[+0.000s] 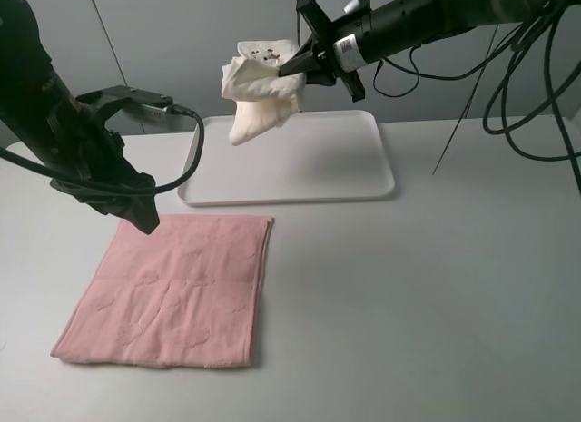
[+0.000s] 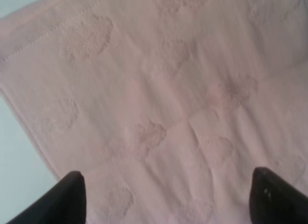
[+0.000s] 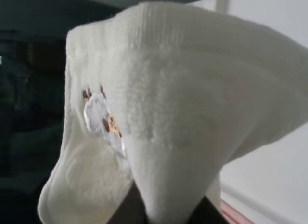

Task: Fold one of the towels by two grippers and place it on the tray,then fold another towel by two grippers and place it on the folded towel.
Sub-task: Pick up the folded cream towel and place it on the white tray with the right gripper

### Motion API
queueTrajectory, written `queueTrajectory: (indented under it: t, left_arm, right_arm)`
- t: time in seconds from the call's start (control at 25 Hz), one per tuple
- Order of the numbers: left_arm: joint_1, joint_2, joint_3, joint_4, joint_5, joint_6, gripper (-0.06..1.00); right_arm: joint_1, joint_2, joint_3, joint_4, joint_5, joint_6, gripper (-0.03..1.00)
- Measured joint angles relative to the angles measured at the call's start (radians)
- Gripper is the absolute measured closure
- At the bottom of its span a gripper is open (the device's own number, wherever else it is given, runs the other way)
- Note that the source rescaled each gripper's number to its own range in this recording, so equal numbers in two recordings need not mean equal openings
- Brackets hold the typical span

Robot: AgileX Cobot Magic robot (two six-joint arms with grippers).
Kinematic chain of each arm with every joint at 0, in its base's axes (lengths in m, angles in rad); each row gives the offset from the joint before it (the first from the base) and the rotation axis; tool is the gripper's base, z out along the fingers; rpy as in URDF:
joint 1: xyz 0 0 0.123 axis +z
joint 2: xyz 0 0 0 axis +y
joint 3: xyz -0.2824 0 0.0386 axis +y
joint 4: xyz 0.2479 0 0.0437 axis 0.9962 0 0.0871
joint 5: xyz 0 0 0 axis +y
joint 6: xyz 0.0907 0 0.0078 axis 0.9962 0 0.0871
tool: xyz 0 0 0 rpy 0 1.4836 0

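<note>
We see the right gripper (image 1: 297,66) pinched tight on the cream towel (image 1: 259,100), which it holds up in the air as a bunched, drooping bundle. The bundle hangs above the far left part of the tray (image 1: 363,172), and its lowest fold is clear of the tray floor. In the right wrist view the cloth fills over half the picture, with a small stitched motif (image 3: 101,119) on one hanging fold. Only dark bits of the fingers (image 3: 129,209) show under the cloth.

The tray lies on the white surface (image 1: 436,295) at the far side. The pink towel (image 1: 172,295) lies flat on the surface just in front of the tray, apart from it. Its right edge shows a doubled layer.

The left gripper (image 1: 143,218) hangs over the far left corner of the pink towel with its jaws spread wide. In its wrist view both fingertips (image 2: 67,200) stand well apart above the pink cloth and hold nothing. They do not touch it.
</note>
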Motion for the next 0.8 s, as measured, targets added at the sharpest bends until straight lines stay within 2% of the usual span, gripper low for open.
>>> queueTrajectory:
  t: [0.24, 0.36, 0.6, 0.8]
  left_arm:
    - [0.0, 0.0, 0.002, 0.0, -0.015, 0.0, 0.06]
    - [0.0, 0.0, 0.002, 0.0, -0.026, 0.0, 0.06]
    - [0.0, 0.0, 0.002, 0.0, -0.039, 0.0, 0.06]
    - [0.0, 0.0, 0.002, 0.0, -0.041, 0.0, 0.06]
  right_arm:
    - [0.001, 0.111, -0.112, 0.157, 0.001, -0.021, 0.89]
    - [0.001, 0.157, -0.116, 0.183, -0.001, -0.04, 0.89]
    - [0.001, 0.26, -0.116, 0.149, -0.016, -0.11, 0.89]
    - [0.001, 0.278, -0.116, 0.022, -0.112, -0.132, 0.89]
